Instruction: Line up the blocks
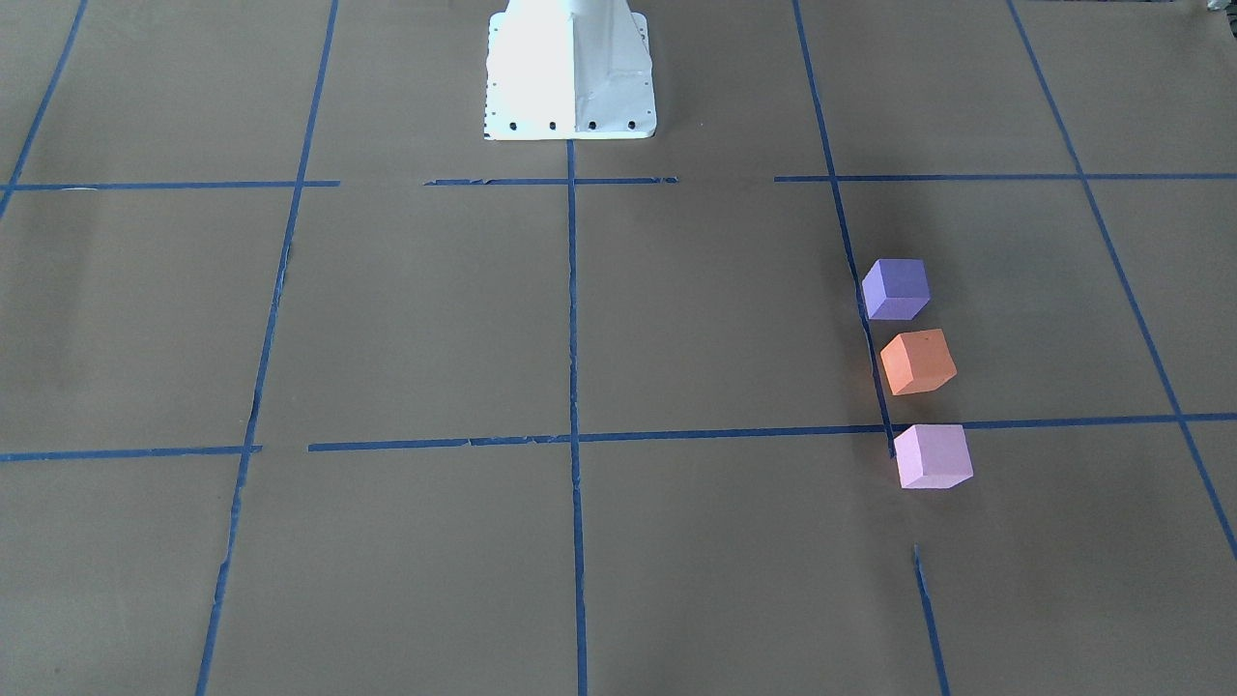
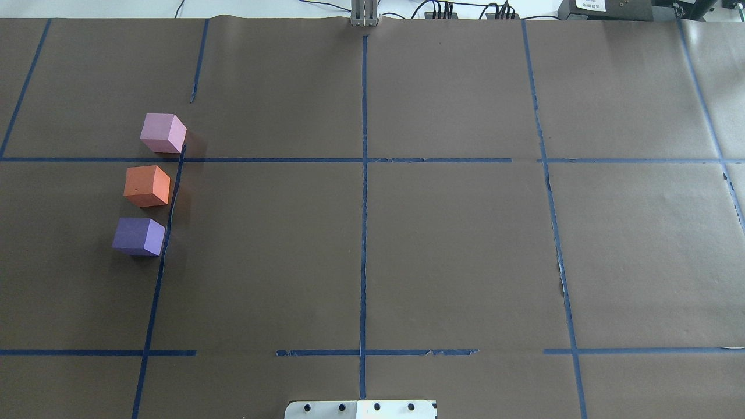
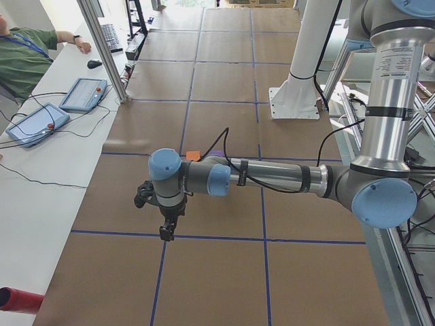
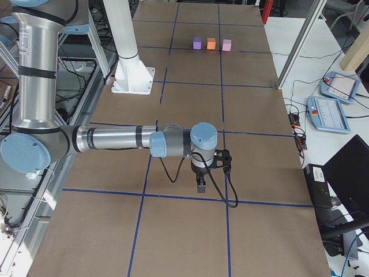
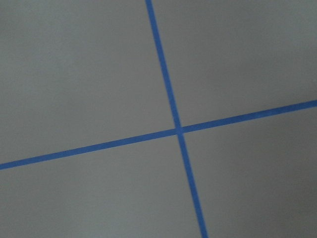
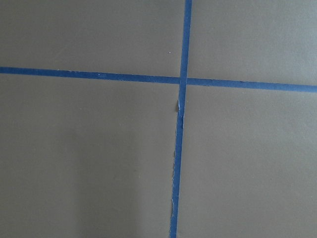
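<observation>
Starting at the table's left end, the left gripper [image 3: 166, 233] hangs out beyond a blue tape line [image 2: 165, 250], so the blocks lie inboard of it, toward the table's middle. They sit in one row hugging that tape line on its robot's-left side. The purple block [image 2: 138, 236] is nearest the robot, the orange block [image 2: 146, 185] is in the middle and the pink block [image 2: 163, 132] is farthest, with small gaps between them. The row's long axis runs along the tape line (so the arranging looks finished to me). The right gripper [image 4: 200, 187] hangs well apart on the line's other side, which makes the left arm the nearer for any tidying. Whether either pair of jaws stands apart or together I cannot tell, as only the side views show them.
</observation>
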`<state>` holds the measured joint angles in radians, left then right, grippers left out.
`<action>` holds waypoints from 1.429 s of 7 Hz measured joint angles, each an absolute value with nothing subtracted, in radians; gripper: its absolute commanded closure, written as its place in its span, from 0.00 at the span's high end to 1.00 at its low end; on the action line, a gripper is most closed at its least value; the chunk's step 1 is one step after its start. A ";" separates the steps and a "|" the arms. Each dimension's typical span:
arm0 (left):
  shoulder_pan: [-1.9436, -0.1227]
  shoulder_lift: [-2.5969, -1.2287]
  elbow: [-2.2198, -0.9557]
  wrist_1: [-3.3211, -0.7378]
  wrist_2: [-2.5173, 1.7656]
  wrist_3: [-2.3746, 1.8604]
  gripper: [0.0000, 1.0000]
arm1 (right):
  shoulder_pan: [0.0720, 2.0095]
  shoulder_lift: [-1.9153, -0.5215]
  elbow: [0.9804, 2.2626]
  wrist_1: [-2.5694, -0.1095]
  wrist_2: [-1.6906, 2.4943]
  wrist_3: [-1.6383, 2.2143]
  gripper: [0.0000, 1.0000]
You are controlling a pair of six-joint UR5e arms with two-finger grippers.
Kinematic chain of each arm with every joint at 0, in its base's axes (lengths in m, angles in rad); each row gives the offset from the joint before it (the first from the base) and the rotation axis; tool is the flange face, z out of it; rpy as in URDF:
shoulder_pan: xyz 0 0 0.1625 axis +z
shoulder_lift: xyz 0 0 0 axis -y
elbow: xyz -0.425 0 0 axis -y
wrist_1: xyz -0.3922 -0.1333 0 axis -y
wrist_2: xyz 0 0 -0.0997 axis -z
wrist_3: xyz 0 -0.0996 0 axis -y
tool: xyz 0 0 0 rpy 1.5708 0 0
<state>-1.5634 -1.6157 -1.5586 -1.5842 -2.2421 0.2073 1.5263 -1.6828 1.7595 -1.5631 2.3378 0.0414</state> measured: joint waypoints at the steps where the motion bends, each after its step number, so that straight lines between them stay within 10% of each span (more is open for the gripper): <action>1: -1.575 -1.612 -1.540 -1.584 -2.272 0.205 1.00 | 1.526 -1.683 1.759 -1.563 2.338 0.041 1.00; 10: -1.578 -1.615 -1.548 -1.592 -2.320 0.176 1.00 | 1.526 -1.683 1.760 -1.563 2.338 0.041 1.00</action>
<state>-1.5784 -1.6153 -1.5477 -1.5920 -2.3196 0.1763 1.5263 -1.6828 1.7595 -1.5631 2.3378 0.0414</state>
